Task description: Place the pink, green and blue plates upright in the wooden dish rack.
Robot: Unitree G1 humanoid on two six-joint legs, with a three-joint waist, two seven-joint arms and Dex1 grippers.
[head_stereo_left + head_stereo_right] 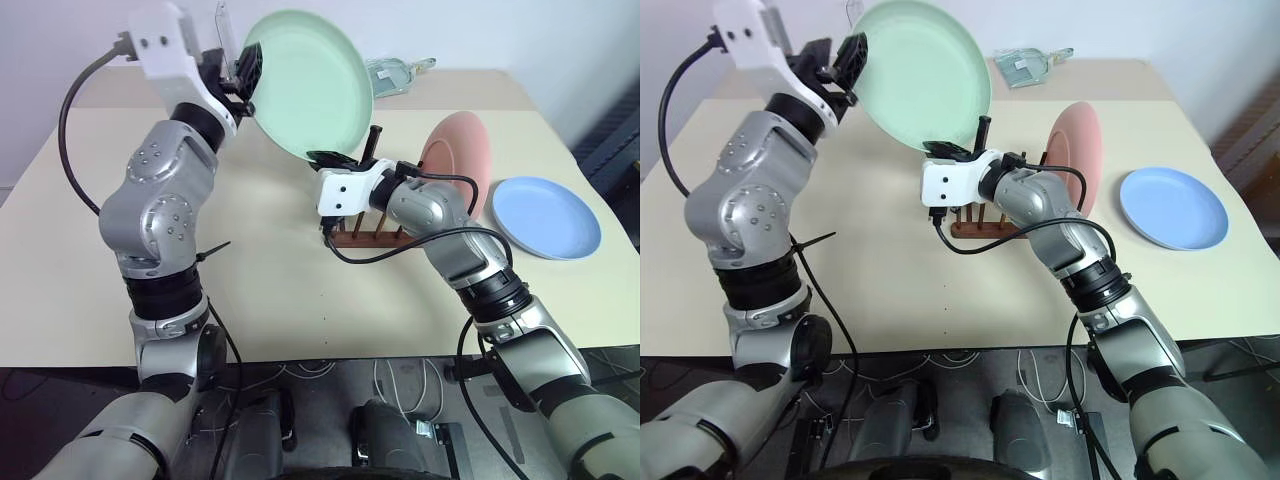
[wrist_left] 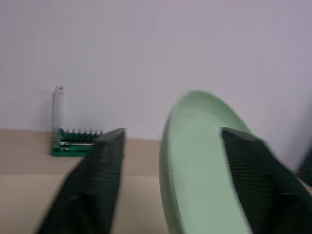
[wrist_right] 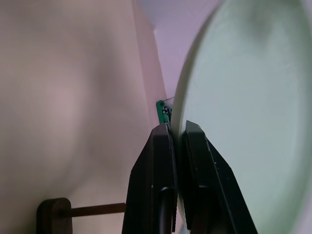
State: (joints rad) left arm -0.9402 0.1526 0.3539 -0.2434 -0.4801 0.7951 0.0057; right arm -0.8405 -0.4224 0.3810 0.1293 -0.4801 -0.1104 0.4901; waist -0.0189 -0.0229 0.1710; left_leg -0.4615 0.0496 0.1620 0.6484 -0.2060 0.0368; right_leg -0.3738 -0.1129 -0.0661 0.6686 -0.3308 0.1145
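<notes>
Our right hand point(image 3: 176, 146) is clenched on the lower rim of the pale mint-green round plastic plate point(image 1: 310, 85), held raised over the beige bench point(image 1: 270, 300). Our left hand point(image 2: 170, 185) straddles its upper rim with fingers spread apart. The salmon-pink round plate point(image 1: 462, 160) stands upright in the dark brown wooden peg rack point(image 1: 370, 238); the sky-blue round plate point(image 1: 548, 216) lies flat beside it.

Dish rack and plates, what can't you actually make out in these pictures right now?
- wooden dish rack: both eye views, the right gripper and its forearm cover most pegs, so free slots can't be counted.
- pink plate: its lower rim sits behind the arm; seating in the rack is hidden.
- green plate: cut off by the right wrist view's edge.
- green case: left wrist view, small and blurred; contents unreadable.
</notes>
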